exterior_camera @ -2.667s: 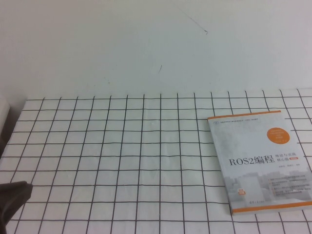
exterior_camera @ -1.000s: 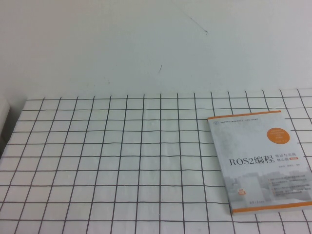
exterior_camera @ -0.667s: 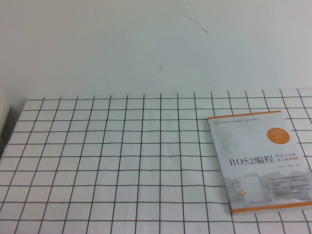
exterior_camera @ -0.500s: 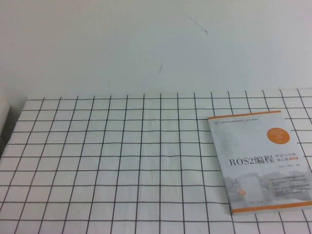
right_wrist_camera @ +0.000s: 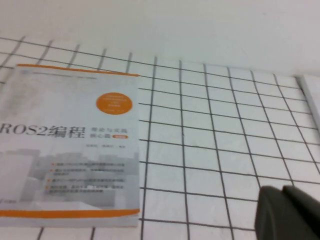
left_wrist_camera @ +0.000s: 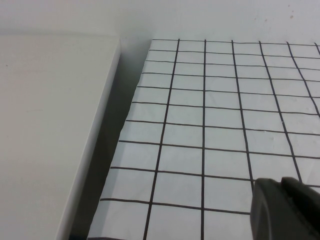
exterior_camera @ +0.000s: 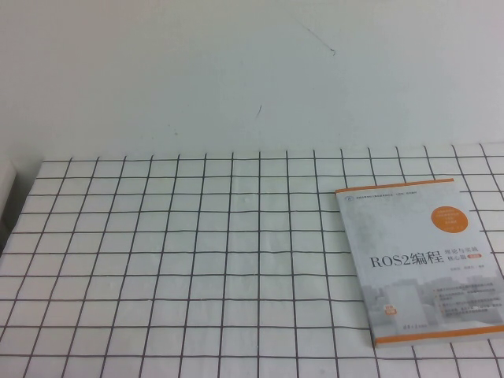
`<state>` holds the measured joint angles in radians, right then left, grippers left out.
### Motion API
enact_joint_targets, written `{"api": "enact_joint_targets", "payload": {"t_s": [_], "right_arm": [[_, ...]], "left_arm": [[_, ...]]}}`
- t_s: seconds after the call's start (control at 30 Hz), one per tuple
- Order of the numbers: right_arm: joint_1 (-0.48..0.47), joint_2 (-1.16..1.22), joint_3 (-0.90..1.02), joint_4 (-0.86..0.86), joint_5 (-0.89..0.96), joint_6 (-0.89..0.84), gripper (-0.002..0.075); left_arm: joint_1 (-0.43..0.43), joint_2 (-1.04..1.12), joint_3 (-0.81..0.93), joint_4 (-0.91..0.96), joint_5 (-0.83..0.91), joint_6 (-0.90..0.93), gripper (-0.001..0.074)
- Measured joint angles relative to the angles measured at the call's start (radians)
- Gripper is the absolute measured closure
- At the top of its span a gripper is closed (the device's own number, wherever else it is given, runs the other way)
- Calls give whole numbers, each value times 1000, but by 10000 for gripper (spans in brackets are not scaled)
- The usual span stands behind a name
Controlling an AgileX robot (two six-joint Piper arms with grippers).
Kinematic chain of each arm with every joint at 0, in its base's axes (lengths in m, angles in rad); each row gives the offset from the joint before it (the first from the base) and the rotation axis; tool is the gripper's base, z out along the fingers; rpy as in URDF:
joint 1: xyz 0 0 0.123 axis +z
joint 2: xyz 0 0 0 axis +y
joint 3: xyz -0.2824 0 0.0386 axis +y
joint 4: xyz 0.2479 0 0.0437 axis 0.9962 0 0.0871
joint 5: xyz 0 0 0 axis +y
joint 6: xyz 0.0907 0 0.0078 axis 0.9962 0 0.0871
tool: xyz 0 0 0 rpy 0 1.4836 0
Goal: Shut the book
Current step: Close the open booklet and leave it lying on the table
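A grey and white book [exterior_camera: 421, 264] with orange bands and the title "ROS2" lies shut, cover up, at the right of the gridded cloth [exterior_camera: 197, 260]. Neither arm shows in the high view. In the right wrist view the book [right_wrist_camera: 67, 145] lies flat some way from my right gripper [right_wrist_camera: 282, 189], whose dark fingers are pressed together with nothing between them, over bare cloth. My left gripper [left_wrist_camera: 281, 180] hangs over the cloth's left part, its fingers likewise together and holding nothing. The book does not appear in the left wrist view.
A white panel [left_wrist_camera: 50, 125] runs beside the cloth's left edge, with a dark gap between them. Another white edge [right_wrist_camera: 312, 95] shows past the cloth's right side. A plain white wall [exterior_camera: 252, 79] stands behind the table.
A dark part of the left arm that showed at the lower left of the high view 2.7 s ago has gone from that view. The book has not moved.
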<state>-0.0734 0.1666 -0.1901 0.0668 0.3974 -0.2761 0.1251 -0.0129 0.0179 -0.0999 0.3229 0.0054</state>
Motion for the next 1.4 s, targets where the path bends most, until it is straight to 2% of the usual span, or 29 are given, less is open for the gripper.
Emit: {"api": "enact_joint_targets", "payload": {"t_s": [0.1, 0.3, 0.6, 1.4], "right_arm": [[0, -8, 38, -151, -35, 169, 729], [0, -115, 178, -167, -106, 231, 729], [0, -178, 210, -131, -45, 133, 729], [0, -178, 210, -95, -45, 118, 729]], "left_arm": [[0, 0, 0, 0, 0, 0, 737], [0, 0, 0, 0, 2, 0, 737], [0, -1, 0, -2, 2, 0, 737], [0, -1, -1, -2, 3, 0, 737]]}}
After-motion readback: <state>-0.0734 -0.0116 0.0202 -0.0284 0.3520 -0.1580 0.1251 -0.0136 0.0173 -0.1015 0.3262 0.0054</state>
